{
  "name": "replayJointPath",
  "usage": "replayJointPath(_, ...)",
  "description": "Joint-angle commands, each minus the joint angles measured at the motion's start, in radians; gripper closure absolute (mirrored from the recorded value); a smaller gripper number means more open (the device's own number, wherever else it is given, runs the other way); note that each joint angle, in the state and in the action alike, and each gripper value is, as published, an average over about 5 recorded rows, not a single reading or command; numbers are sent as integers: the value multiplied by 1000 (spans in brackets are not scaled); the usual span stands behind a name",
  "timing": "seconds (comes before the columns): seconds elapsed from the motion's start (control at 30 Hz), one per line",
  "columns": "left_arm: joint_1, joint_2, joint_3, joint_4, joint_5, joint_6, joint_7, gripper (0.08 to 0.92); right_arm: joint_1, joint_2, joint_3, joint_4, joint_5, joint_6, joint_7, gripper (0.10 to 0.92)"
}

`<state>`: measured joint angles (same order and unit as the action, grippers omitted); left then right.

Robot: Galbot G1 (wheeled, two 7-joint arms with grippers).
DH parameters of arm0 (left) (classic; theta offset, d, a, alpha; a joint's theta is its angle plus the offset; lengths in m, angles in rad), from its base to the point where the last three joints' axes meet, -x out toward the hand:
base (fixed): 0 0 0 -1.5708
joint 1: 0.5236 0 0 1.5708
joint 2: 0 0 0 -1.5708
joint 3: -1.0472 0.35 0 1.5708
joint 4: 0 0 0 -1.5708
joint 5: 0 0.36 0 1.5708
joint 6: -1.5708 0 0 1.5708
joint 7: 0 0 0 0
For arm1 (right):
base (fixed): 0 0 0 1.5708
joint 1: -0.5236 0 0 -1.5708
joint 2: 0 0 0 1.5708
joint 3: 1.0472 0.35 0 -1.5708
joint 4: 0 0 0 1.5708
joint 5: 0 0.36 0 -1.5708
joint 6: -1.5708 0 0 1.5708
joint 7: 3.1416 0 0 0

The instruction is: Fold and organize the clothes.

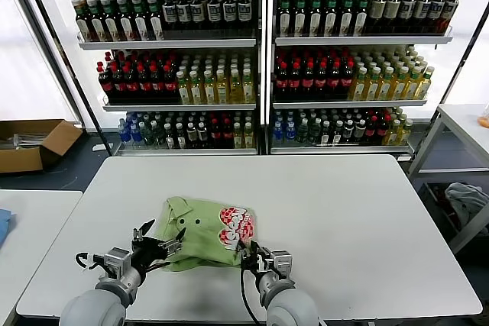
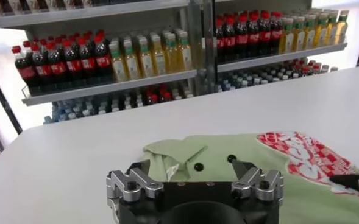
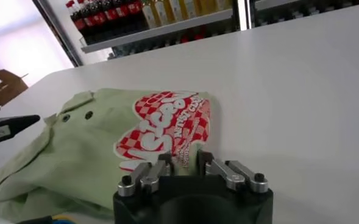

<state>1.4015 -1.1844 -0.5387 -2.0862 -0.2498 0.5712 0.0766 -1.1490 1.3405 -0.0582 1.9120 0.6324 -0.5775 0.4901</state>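
A light green collared polo with dark buttons and a red-and-white checkered logo lies folded on the white table near its front edge. My left gripper is open at the polo's left edge, one finger on each side of the collar; it also shows in the left wrist view. My right gripper is closing on the polo's front right edge by the logo, with fabric between its fingers. The plain tee is out of view.
Shelves of bottles stand behind the table. A cardboard box sits on the floor at the far left. A second white table is on the left, and a side table with cloth below it on the right.
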Motion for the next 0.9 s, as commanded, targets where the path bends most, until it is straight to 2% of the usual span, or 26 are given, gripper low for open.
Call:
replayJointPath(0.03,1,0,-5,-14,-7,3,-4,177,-9,-41,10,25,-22,-3,2,732)
replayJointPath(0.23,6,-2,-7,-47,-13,5,-7,177,-40,-176,94,134,-3,-5,-2,887)
replayJointPath(0.33,5,-12,-2,-61,-14,5,-8,177,-66,-273,158,167,10,-5,-23,908)
replayJointPath(0.57,2,-39,16,-76,-12,5,-10,177,-94,-447,292,123,-18,-5,-105,908)
replayJointPath(0.77,13,-42,12,-84,-11,5,-10,177,-118,-431,322,87,-107,-5,-144,902)
replayJointPath(0.9,23,-43,6,-90,-11,5,-10,177,-193,-376,365,179,-225,-3,-158,827)
